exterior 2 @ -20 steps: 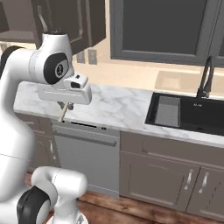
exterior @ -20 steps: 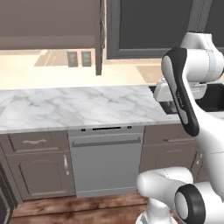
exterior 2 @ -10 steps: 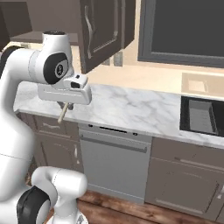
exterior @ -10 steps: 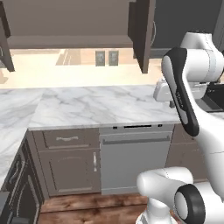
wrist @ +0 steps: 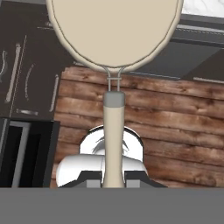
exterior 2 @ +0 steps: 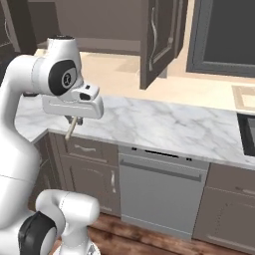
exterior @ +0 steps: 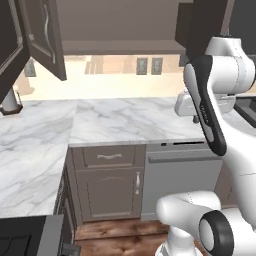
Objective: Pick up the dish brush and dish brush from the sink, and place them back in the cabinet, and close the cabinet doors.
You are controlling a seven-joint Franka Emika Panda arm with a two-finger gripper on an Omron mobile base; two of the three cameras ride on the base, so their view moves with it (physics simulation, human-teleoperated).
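Cream dish brush rides clamped in your gripper while the base has rolled left, bringing the open cabinet overhead for stowing.

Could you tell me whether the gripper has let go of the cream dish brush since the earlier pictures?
No. The gripper is still shut on the cream dish brush, whose handle hangs below the hand just as before; only the base has driven left along the marble counter.

Even, soft rendered light fills all views, brightest on the cream back wall and the marble counter. Cabinet doors stay dim and flat. Shadows are faint, with no glare. Edges look slightly coarse and pixelated, without lens distortion.
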